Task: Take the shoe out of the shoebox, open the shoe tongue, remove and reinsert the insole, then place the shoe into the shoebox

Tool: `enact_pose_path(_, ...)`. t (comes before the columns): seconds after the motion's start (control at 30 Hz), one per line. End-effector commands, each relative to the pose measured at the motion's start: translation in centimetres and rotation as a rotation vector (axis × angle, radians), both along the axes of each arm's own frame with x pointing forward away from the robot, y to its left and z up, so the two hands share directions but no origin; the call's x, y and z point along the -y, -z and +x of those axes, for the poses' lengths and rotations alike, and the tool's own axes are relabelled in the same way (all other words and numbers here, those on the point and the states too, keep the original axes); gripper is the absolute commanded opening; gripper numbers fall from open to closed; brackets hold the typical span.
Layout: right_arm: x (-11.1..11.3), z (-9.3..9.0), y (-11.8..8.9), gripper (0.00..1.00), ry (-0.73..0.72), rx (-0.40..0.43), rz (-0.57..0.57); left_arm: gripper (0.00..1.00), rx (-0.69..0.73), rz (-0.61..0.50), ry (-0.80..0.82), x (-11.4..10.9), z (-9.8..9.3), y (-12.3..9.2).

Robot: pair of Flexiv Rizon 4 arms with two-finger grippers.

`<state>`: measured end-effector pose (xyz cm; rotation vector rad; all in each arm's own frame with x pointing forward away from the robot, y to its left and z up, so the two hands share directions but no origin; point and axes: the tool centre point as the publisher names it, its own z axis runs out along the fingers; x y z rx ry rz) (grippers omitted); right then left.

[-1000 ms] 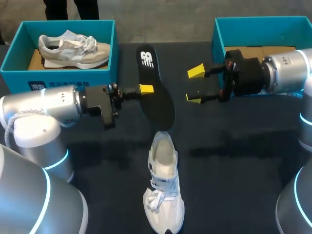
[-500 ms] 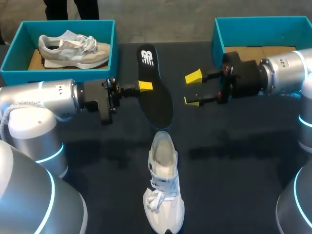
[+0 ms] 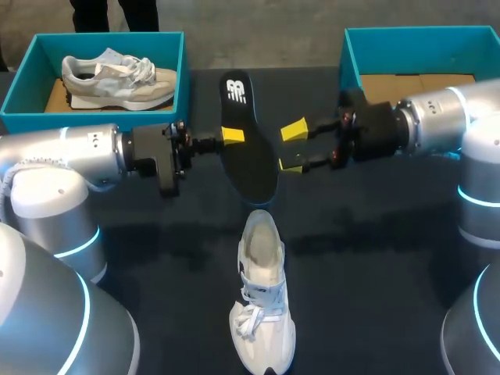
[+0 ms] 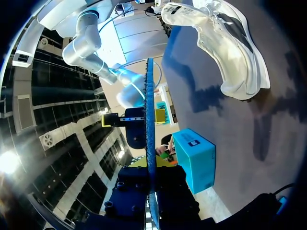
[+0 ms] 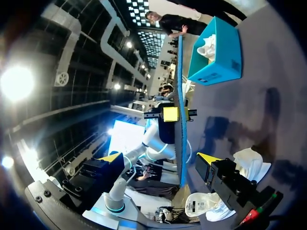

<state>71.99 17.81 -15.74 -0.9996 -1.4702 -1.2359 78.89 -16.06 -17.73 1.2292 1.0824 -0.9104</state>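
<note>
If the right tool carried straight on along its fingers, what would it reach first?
Most likely the black insole, held by the left tool. The open right tool points at it, and its wrist view shows the insole's edge ahead between the fingers, with nothing in between.

My head camera sits high behind the arms, staring down on the dark surface (image 3: 375,258). Both wrist cameras look out along their jaws from opposite sides, each close on the insole (image 3: 248,148) edge-on, with the shoe (image 3: 264,312) beyond.
</note>
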Motion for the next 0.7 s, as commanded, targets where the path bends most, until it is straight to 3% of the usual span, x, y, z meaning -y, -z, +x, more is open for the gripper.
enact_pose_path(0.03,-0.6,0.3,0.5,1.0,-0.005,-0.001,0.005,0.0,0.0,0.002,-0.002,0.1,0.0,-0.1)
enact_pose_path(0.33,-0.6,0.8,0.5,1.0,-0.009,-0.005,-0.012,0.0,0.0,0.002,-0.002,0.1,0.0,-0.1)
enact_pose_path(0.7,-0.8,1.9,2.7,1.0,-0.02,-0.05,-0.032,0.0,-0.018,-0.002,0.008,0.5,0.1,-0.2)
